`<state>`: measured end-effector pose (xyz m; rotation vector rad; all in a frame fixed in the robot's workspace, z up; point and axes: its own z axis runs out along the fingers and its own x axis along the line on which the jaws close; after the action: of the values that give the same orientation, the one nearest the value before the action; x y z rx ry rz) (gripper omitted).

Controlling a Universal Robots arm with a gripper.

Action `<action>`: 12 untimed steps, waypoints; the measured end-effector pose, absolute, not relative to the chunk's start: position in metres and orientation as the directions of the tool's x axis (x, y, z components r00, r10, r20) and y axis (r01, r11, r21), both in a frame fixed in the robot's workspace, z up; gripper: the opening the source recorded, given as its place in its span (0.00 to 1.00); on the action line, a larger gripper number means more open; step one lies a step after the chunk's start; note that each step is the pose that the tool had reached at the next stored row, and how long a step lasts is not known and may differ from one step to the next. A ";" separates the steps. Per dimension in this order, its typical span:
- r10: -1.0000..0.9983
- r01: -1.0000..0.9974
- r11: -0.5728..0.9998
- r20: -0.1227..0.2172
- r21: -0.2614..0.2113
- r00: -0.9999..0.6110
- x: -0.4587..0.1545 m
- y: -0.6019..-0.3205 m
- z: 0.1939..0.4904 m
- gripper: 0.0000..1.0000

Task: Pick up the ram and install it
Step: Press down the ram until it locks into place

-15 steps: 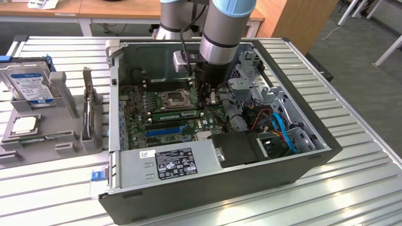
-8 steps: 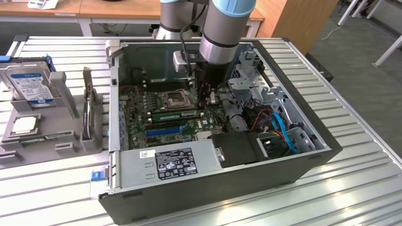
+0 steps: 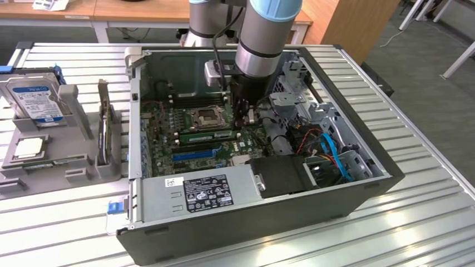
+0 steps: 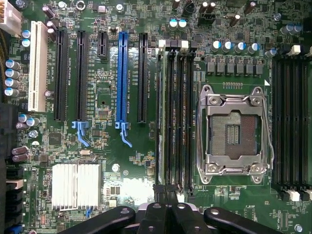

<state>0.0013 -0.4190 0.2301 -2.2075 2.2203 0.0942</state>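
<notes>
Slatted metal work table [image 3: 415,233] carries an open dark-grey desktop computer case [image 3: 245,236] lying on its side, green motherboard [image 3: 167,125] facing up inside. Grey-and-blue robot arm [image 3: 260,33] reaches down into the case, black gripper [image 3: 248,114] low over the board beside the silver CPU socket [image 3: 206,118]. Grey power supply box with a black-and-white label [image 3: 200,192] sits along the near edge of the case; blue cables [image 3: 337,158] toward the exterior view's right.

On the exterior view's left, a grey parts holder [image 3: 63,161] stands on the table beside the case, holding a silver hard drive with a blue-white label [image 3: 33,100] and a dark card standing on edge [image 3: 106,130].

The long thin green ram stick [image 3: 210,135] sits in a memory slot next to the CPU socket, lying flat along the slot. In the wrist view the ram [image 4: 160,112] runs along the outermost slot of the bank, with the gripper [image 4: 167,195] right at its end, fingers pressed together. Whether they pinch the stick's end, cannot tell.
</notes>
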 end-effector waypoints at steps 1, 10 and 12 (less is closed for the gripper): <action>-0.999 -0.999 0.005 -0.049 0.036 -0.007 0.001 -0.419 0.230 0.10; -0.999 -0.999 0.005 -0.049 0.036 -0.007 0.001 -0.419 0.228 0.10; -0.999 -0.999 0.005 -0.049 0.036 -0.007 0.001 -0.419 0.227 0.10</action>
<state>0.0013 -0.4190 0.2274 -2.2073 2.2200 0.0943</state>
